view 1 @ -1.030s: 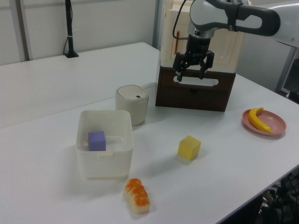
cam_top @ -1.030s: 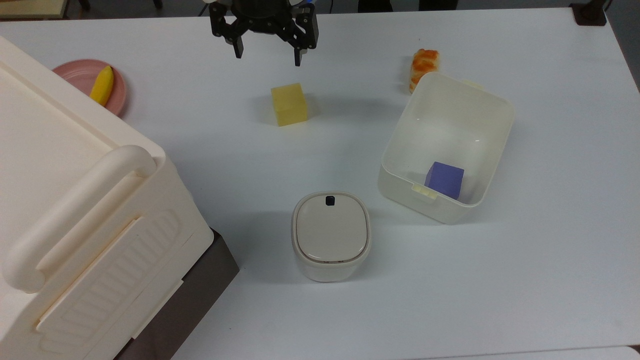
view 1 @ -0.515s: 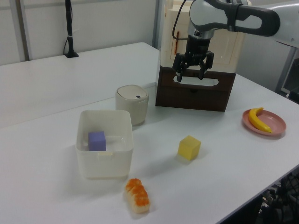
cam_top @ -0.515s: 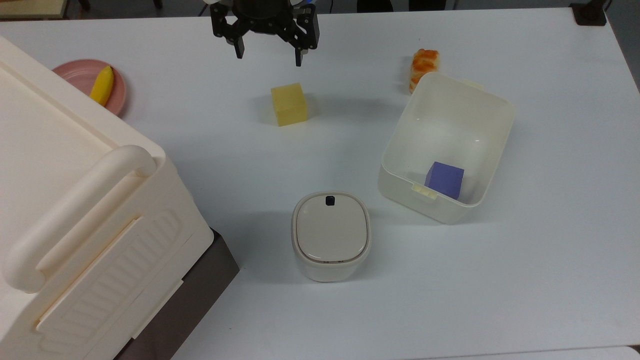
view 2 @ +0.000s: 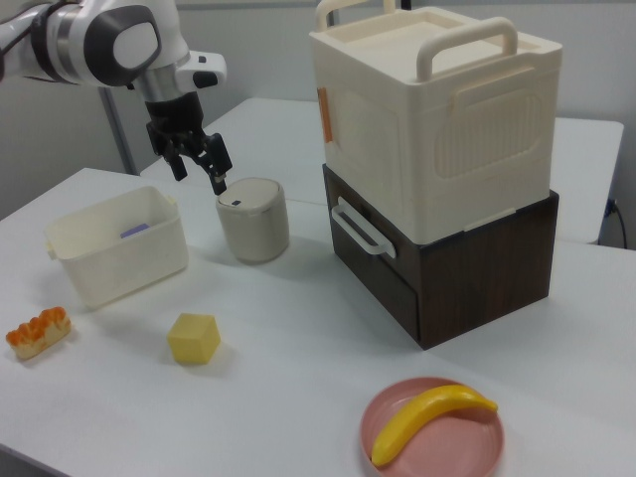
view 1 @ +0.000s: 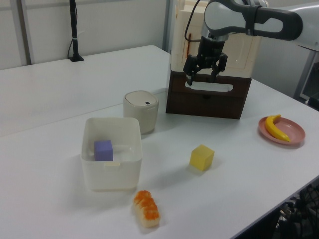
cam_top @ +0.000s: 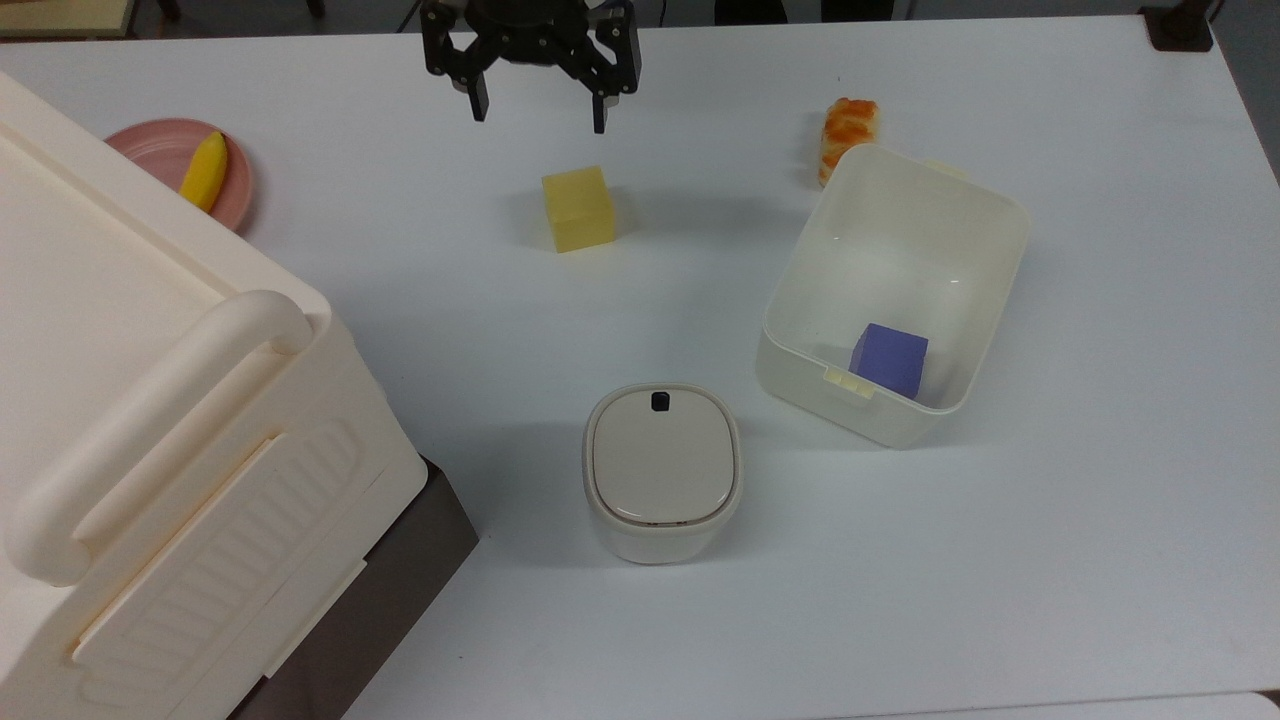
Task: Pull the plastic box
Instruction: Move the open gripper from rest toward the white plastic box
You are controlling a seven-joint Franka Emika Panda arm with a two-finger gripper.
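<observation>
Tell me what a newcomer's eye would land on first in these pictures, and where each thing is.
The big cream chest stacked on a dark wooden drawer unit dominates the right view's right. The open plastic box with a purple cube inside sits at the top view's right, an orange sushi piece at its far corner. The black hand, open, hangs above the table near a yellow cube.

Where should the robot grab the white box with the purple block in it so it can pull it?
Probably the plastic box is best taken by its thin rim, from above, with one finger inside the wall and one outside. It has no lid, so the rim is free. The short wall away from the purple block looks safest. The gripper is open and apart from it.
</observation>
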